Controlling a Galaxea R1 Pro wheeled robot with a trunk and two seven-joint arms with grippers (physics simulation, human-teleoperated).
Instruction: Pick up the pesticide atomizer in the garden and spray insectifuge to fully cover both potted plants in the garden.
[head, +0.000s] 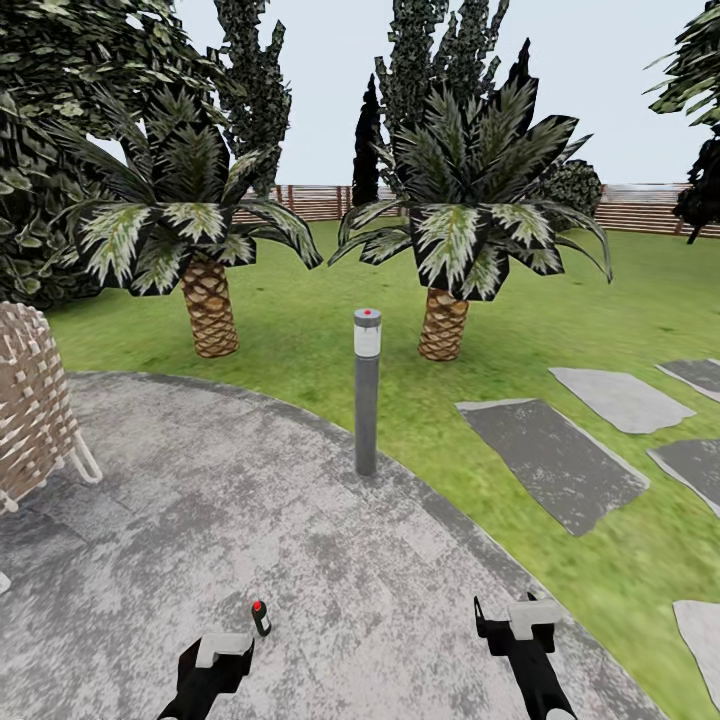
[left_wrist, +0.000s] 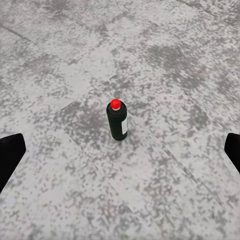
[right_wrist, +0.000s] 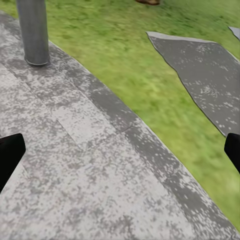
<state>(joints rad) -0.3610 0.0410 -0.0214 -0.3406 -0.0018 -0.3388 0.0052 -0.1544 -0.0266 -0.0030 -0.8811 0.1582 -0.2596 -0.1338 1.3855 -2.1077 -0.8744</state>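
The pesticide atomizer (head: 261, 617), a slim dark green bottle with a white label and a red top, stands upright on the mottled grey patio (head: 300, 520) of the garden. It is just ahead of my left gripper (head: 222, 645) and slightly to its right. In the left wrist view the atomizer (left_wrist: 118, 121) stands centred ahead of the open black fingers (left_wrist: 10, 155), apart from them. My right gripper (head: 505, 612) hovers open and empty over the paving near the patio's right edge. The potted plants are out of view.
A tall grey bollard lamp (head: 367, 390) with a red dot stands at the patio rim. Two palms (head: 210, 310) (head: 443, 320) rise on the lawn behind it. A wicker seat (head: 30, 400) is at left, grey stepping stones (head: 550, 460) at right, and a slat fence (head: 640, 205) far back.
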